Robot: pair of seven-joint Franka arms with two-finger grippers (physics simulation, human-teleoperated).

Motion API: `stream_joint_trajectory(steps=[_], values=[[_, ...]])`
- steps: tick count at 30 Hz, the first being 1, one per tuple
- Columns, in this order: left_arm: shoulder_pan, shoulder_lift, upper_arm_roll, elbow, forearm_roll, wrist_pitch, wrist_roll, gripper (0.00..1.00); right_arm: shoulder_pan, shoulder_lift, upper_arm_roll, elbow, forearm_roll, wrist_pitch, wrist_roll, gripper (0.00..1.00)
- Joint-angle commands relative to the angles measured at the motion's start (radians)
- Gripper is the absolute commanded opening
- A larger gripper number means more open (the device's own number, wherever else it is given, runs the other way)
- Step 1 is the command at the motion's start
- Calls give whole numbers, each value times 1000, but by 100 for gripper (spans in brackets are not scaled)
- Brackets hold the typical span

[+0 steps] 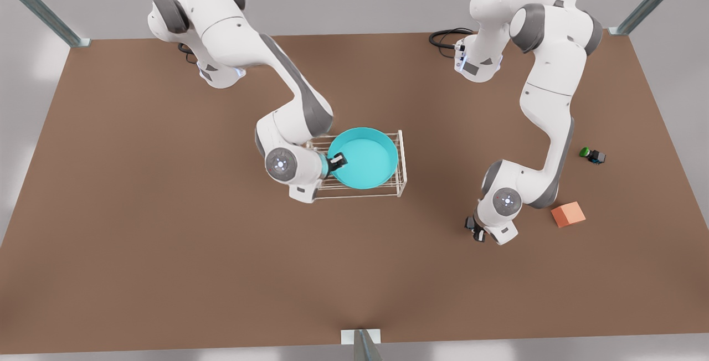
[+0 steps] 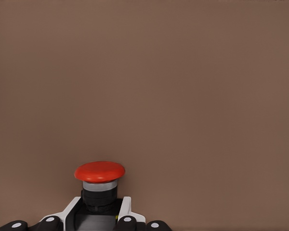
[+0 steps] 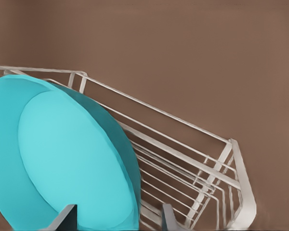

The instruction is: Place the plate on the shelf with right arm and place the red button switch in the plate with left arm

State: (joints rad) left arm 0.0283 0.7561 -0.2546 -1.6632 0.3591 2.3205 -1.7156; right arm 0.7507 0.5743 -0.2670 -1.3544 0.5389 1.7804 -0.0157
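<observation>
On shelf (image 1: 401, 161), plate (image 1: 365, 156) gripped at 9 o'clock rim by right gripper (image 1: 336, 161); early release risks tipping. Red button switch (image 2: 99, 180) clamped by left gripper (image 2: 98, 222).

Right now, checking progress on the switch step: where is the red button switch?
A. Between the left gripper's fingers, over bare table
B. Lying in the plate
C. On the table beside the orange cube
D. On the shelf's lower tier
A: the left wrist view shows the red button switch clamped in the left gripper, brown table behind it.
</observation>
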Motion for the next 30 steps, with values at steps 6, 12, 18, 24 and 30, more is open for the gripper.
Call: stream_joint_trajectory(steps=[6, 12, 18, 24, 30], values=[[13, -18, -5, 2, -6, -20, -15, 45, -243, -223, -25, 104, -256, -329, -47, 100], [16, -47, -8, 2, -11, -64, -18, 44, -376, -185, 66, 96, -499, -335, -102, 100], [79, -153, -107, 3, -26, -230, -16, 44, -401, -205, 61, 158, -432, -539, -93, 100], [94, -270, -193, 33, -137, -424, -18, 44, -447, -206, 54, 169, -430, -584, -95, 100], [93, -342, -304, 36, -204, -536, -68, 44, -452, -205, 55, 169, -428, -581, -92, 100]])
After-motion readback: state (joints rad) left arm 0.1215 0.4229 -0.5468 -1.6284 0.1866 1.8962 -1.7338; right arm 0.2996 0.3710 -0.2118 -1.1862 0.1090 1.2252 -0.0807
